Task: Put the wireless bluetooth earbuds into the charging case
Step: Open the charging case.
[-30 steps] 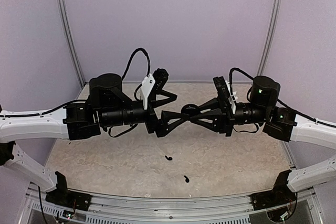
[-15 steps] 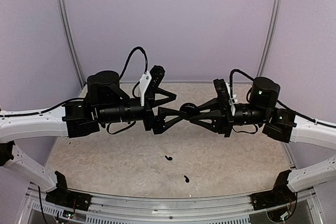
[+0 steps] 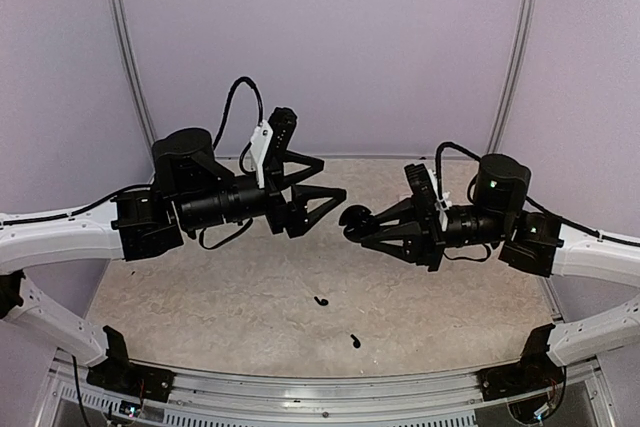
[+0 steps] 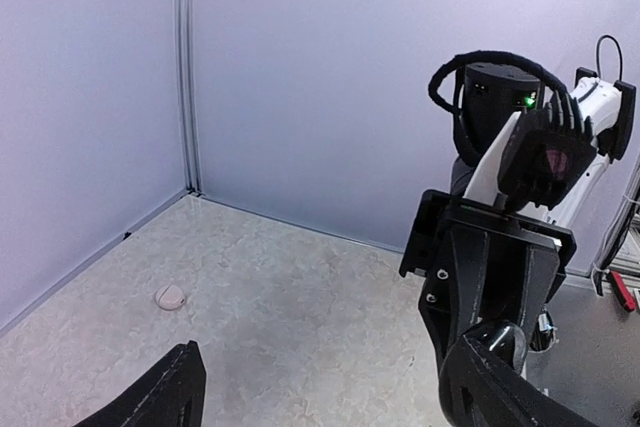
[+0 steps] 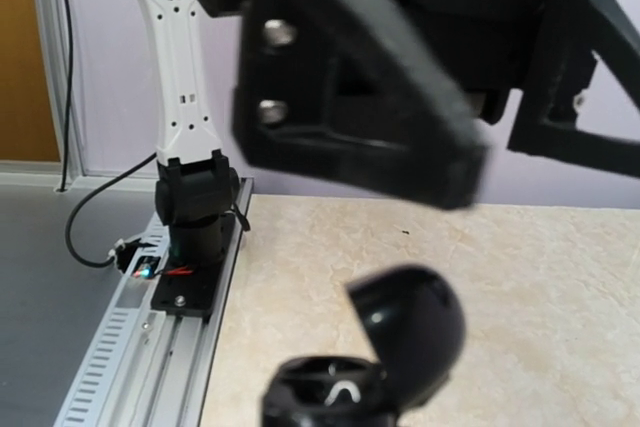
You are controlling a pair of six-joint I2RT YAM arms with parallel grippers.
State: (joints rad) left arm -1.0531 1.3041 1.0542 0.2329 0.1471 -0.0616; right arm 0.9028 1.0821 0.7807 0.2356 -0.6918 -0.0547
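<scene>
The charging case [image 3: 352, 215] is a small round black puck held above the table, with my right gripper [image 3: 364, 223] shut on it. In the right wrist view the charging case [image 5: 335, 392] has its lid [image 5: 412, 319] hinged up, and a pale mark shows inside the base. Two wireless bluetooth earbuds lie on the table, one [image 3: 320, 300] near the middle front and the other [image 3: 354, 340] closer to the front edge. My left gripper [image 3: 333, 178] hangs open and raised, a short way left of the case, with nothing between its fingers [image 4: 165, 397].
A pale pink round object [image 4: 170, 296] lies on the table near the left wall in the left wrist view. Purple walls [image 3: 320, 37] close the back and sides. A metal rail [image 3: 320, 387] runs along the front edge by the arm bases.
My left gripper has drawn back from the case, moving left and up. My right gripper has sunk slightly with the case still in it.
</scene>
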